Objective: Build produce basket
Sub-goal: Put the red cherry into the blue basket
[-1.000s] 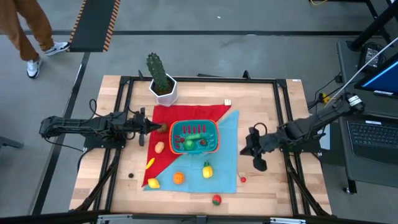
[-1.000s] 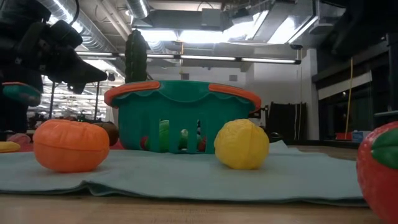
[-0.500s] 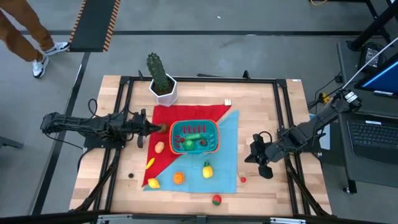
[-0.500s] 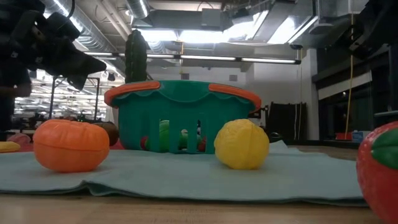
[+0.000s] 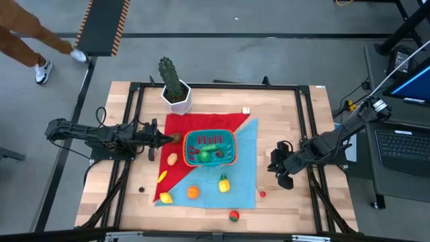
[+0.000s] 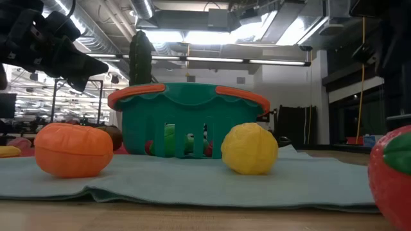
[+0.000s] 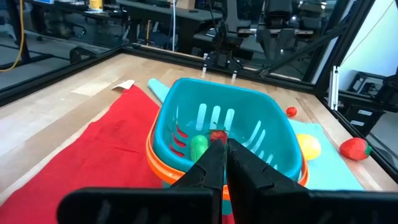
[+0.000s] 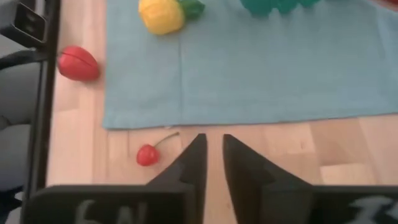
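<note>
Teal basket (image 5: 210, 148) — orange-red rim

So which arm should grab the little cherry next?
Probably the right. The right gripper hangs over bare table just beside the cherry, which its own camera sees just ahead. The left gripper is across the basket.

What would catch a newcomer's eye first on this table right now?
The teal basket in the middle, on a red and blue cloth, already holds green and red produce. Loose pieces lie in front of it, such as the yellow fruit. The left pincer, shut, sits at the basket's left edge; the right pincer hovers off the cloth's right side.
</note>
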